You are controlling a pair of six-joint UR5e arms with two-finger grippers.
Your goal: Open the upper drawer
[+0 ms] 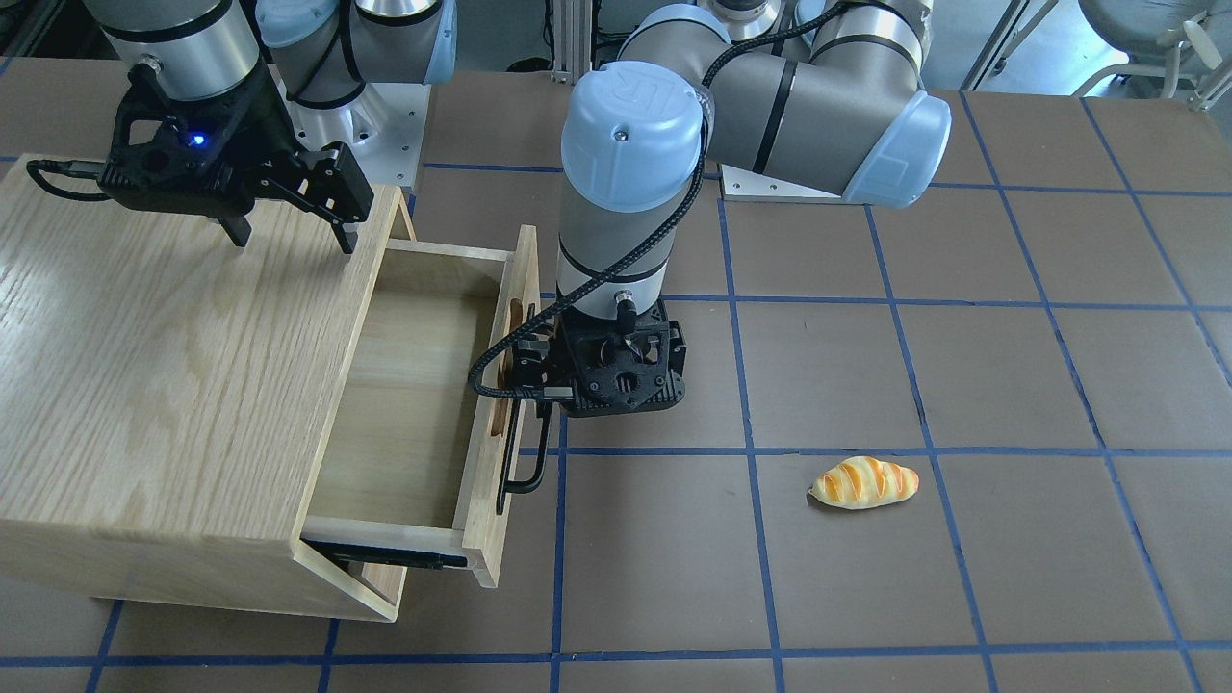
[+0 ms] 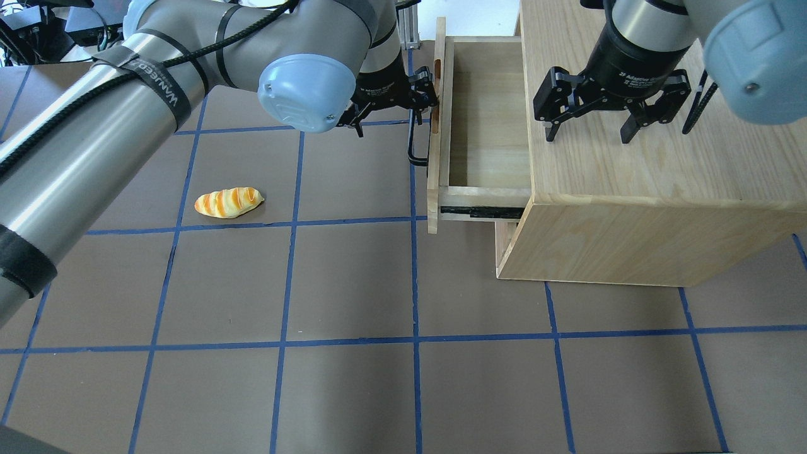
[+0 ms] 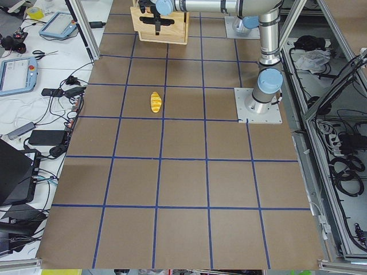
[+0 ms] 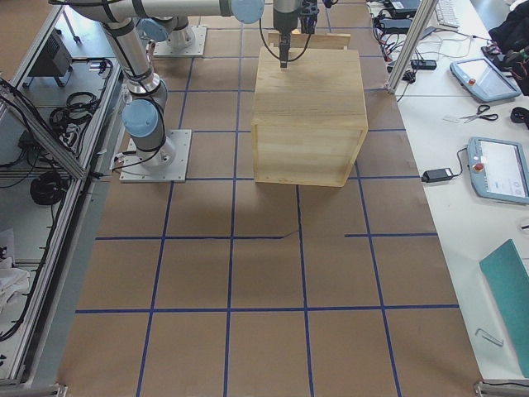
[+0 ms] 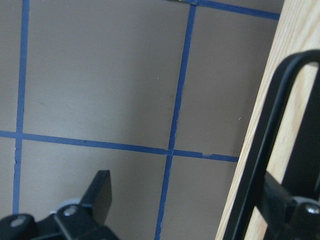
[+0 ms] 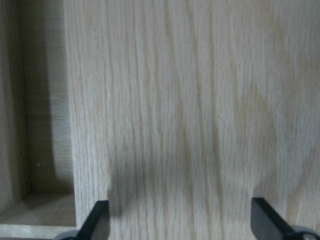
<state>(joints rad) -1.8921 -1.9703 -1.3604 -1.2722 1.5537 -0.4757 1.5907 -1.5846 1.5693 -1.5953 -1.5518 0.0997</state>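
The upper drawer stands pulled out of the oak cabinet, its inside bare; it also shows in the overhead view. Its black bar handle runs along the front panel. My left gripper is at the handle, open. In the left wrist view its fingers stand wide apart, with the handle beside the right-hand one. My right gripper is open, fingertips down at the cabinet top near its front edge, holding nothing.
A toy bread roll lies on the brown table with blue tape lines, to the drawer's open side; it also shows in the overhead view. The lower drawer front sits just below, closed.
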